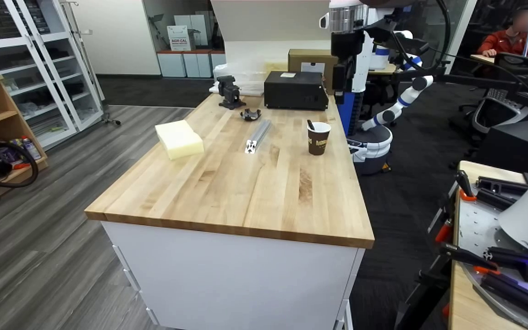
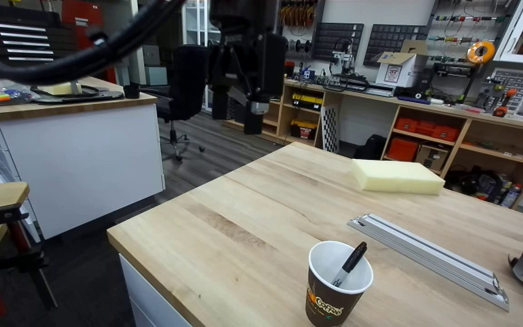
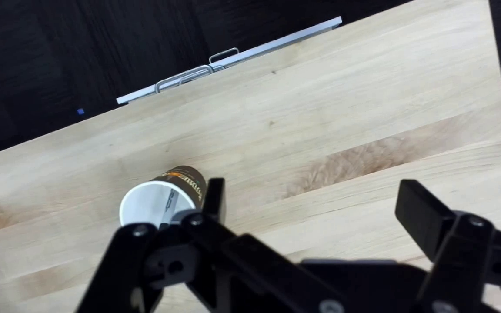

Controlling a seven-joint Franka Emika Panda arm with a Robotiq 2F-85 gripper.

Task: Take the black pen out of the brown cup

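Small dark brown paper cup with a white rim [image 2: 334, 300]: upright on the pale wooden plank-top desk [image 1: 241, 192], close to the right edge in an exterior view, where the cup [image 1: 319, 143] shows whole; gold lettering marks its wall.
Thin straight black pen with a grey barrel [image 2: 352, 261]: inside the cup, tilted, black end uppermost and projecting above the rim; the lower tip is hidden.
Black two-fingered gripper [image 3: 313, 200]: points downward in both exterior views, higher than the cup and well apart from it.
Fingers [image 3: 424, 219]: wide apart, the wood of the desk showing through the gap; in the wrist view one finger overlaps part of the cup.
Thick pale yellow foam block [image 1: 179, 139]: flat on the left part of the desk.
Long silver grooved metal bar [image 1: 258, 135]: between the foam block and the cup, apart from both.
Small black curved piece [image 1: 250, 115]: near the far end of the bar.
Black rectangular box [image 1: 294, 92]: at the far end of the desk, toward the right.
Black vise-like object [image 1: 230, 93]: left of the box, near it.
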